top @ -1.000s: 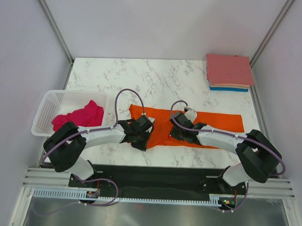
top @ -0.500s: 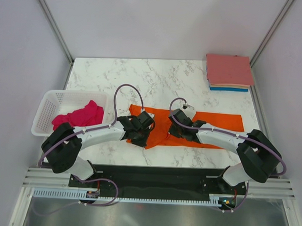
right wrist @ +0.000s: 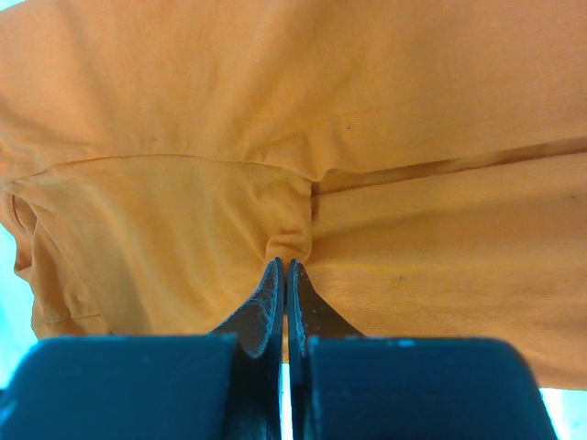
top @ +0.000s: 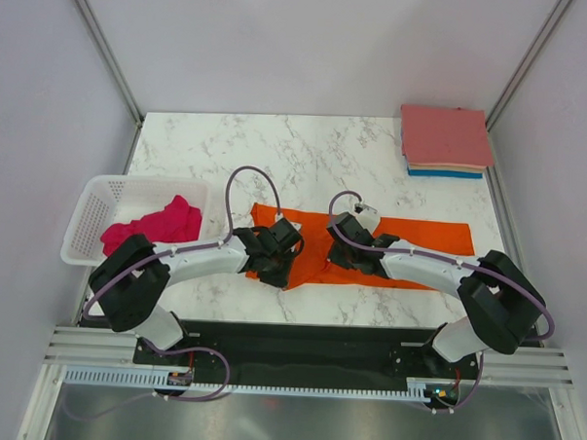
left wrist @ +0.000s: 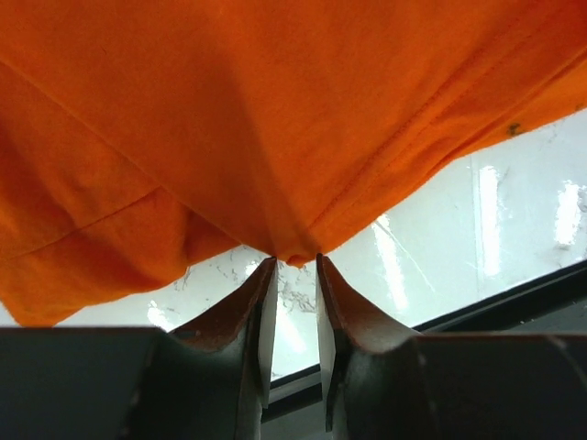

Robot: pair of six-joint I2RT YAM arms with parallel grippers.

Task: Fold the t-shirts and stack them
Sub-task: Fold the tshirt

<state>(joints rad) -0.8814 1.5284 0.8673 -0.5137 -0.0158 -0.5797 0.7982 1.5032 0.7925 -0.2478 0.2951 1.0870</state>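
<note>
The right gripper pinches an orange t-shirt [top: 424, 234] at the middle of a marble table [top: 306, 152]

The orange t-shirt lies as a long band across the table's near half, its near edge gathered and raised between the arms; the left gripper [top: 275, 269] has its fingertips parted at the hem, seen in the left wrist view [left wrist: 292, 261] with the cloth [left wrist: 275, 119] draped above; the right gripper [top: 343, 260] has its fingers pressed almost together on a tuck of the same cloth [right wrist: 367, 92] in the right wrist view [right wrist: 286, 266]; a crumpled magenta t-shirt [top: 157, 224] sits in a white basket [top: 92, 187] at the table's left edge; the folded t-shirts [top: 445, 137] are stacked at the far right corner, salmon-pink on top, blue lowest.
</note>
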